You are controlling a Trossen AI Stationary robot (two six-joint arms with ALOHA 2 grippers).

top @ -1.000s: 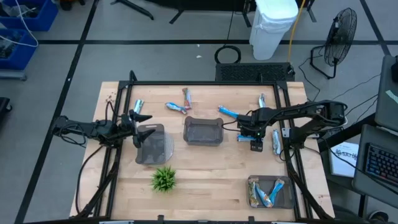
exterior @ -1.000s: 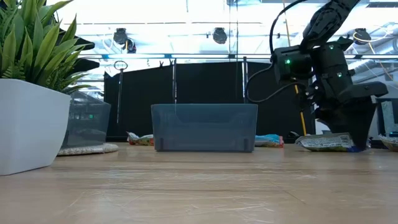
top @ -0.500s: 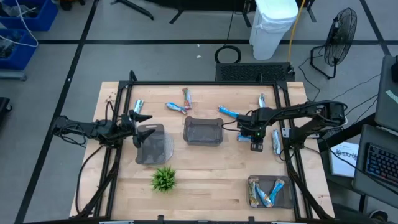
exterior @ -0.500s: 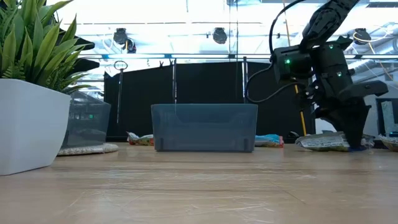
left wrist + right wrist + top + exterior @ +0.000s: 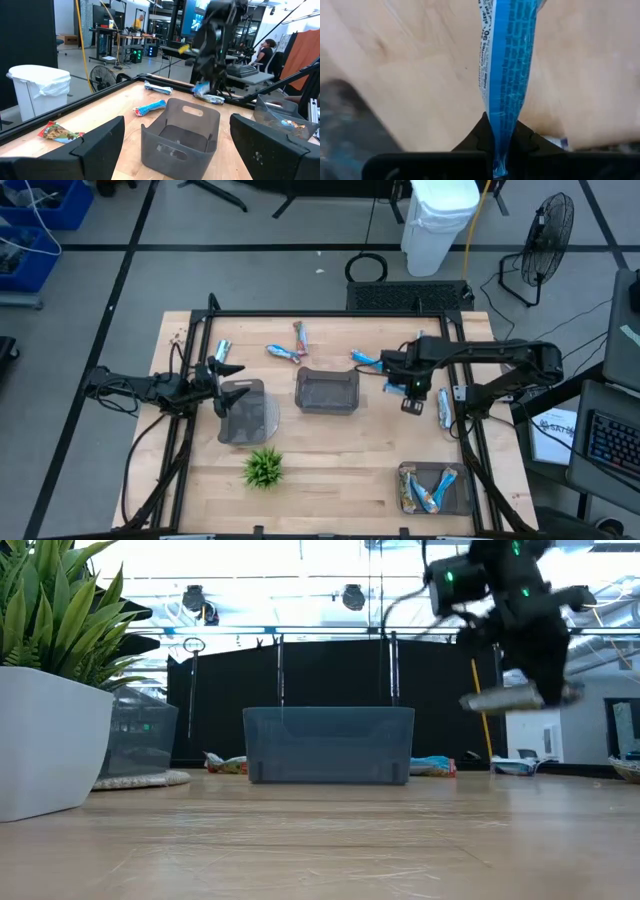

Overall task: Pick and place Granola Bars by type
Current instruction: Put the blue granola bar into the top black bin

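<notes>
My right gripper [image 5: 545, 688] hangs above the table's right half, shut on a blue-wrapped granola bar [image 5: 503, 699]. Other bars lie flat on the table: one blue bar [image 5: 365, 360] by the centre tray, one near the right rail [image 5: 445, 408], one farther back [image 5: 421, 340], and three at the far left [image 5: 285, 353]. My left gripper [image 5: 182, 150] stands open at the table's left, level, facing the dark centre tray [image 5: 327, 390]. My right gripper pinches the bar's wrapper [image 5: 503, 142] between its two fingers, nearer one end than the middle. The fingers [image 5: 552, 675] point down at it from above. The bar [image 5: 507, 65] is lifted clear of the table and lies roughly level below the fingers.
A dark tray on a round mat [image 5: 243, 410] stands beside my left gripper. Another tray at the near right [image 5: 432, 488] holds blue bars. A small green plant [image 5: 264, 468] stands at the near edge. A black frame [image 5: 330, 315] rims the table.
My right gripper has shut on the bar that lay on the table and has risen with it, drifting a little toward the far edge. The bar is now lifted clear and roughly level.
</notes>
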